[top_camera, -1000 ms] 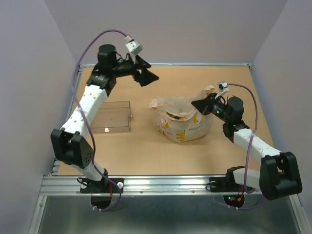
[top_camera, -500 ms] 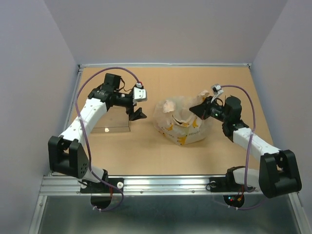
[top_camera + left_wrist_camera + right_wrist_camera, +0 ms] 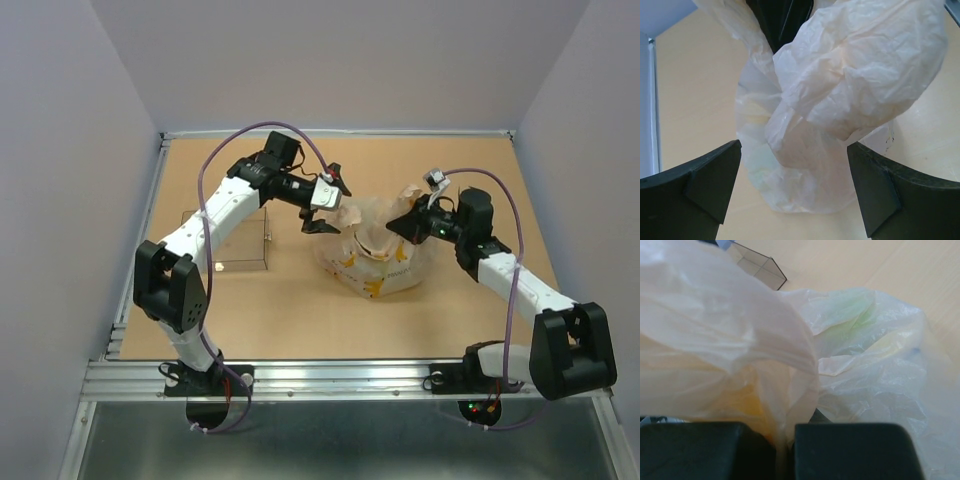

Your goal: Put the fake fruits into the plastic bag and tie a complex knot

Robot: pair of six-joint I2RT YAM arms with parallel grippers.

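The plastic bag [image 3: 378,262] sits mid-table, whitish and crinkled with yellow banana prints. My right gripper [image 3: 400,224] is shut on the bag's right rim, and a strip of plastic is pinched between its fingers [image 3: 855,450]. My left gripper [image 3: 330,205] hangs open at the bag's left rim. In the left wrist view a bulging fold of the bag [image 3: 855,65] lies between its spread fingers [image 3: 705,185], with no visible contact. The fake fruits [image 3: 860,310] show only as faint green and yellow tints through the plastic.
A clear rigid tray [image 3: 235,240] stands left of the bag, under the left arm; its corner also shows in the right wrist view [image 3: 760,267]. Purple-grey walls enclose the table on three sides. A metal rail runs along the near edge.
The left arm has swung from above the tray rightward to the bag's left rim, its jaws still open. The right gripper has kept its hold and drifted slightly left.
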